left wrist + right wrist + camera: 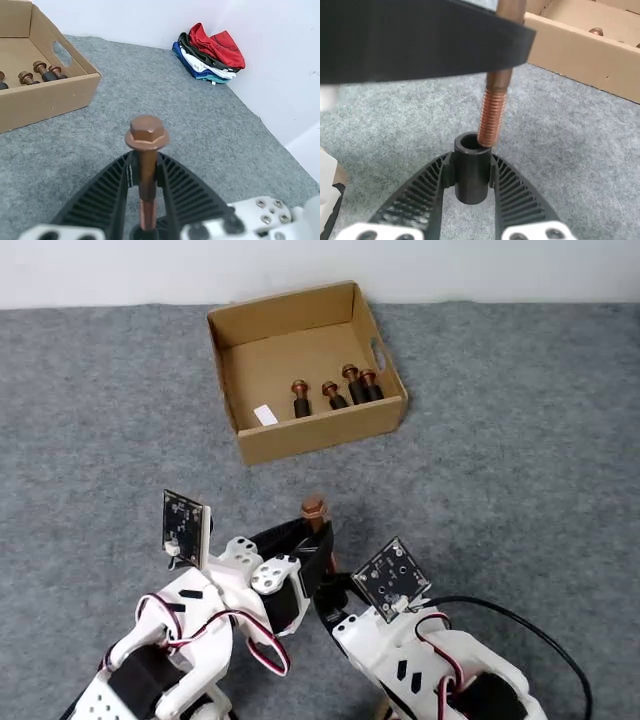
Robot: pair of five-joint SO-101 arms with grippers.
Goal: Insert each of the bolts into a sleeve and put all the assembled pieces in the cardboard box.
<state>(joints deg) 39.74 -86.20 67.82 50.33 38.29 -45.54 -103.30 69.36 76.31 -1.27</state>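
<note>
My left gripper (145, 172) is shut on a copper bolt (146, 165), held upright with its hex head on top; the bolt head (314, 508) shows between the two arms in the high view. My right gripper (470, 172) is shut on a black sleeve (470, 167), open end up. The bolt's threaded tip (491, 125) hangs just above the sleeve's rim, slightly off-centre. The left gripper's black finger (420, 42) crosses above. The cardboard box (320, 435) stands at the back of the table and holds several assembled pieces (335, 390) along its near wall.
A grey felt mat (520, 470) covers the table. A small white label (265, 415) lies in the box. A pile of folded clothes (212, 50) sits by the white wall in the left wrist view. A black cable (530, 630) trails off the right arm.
</note>
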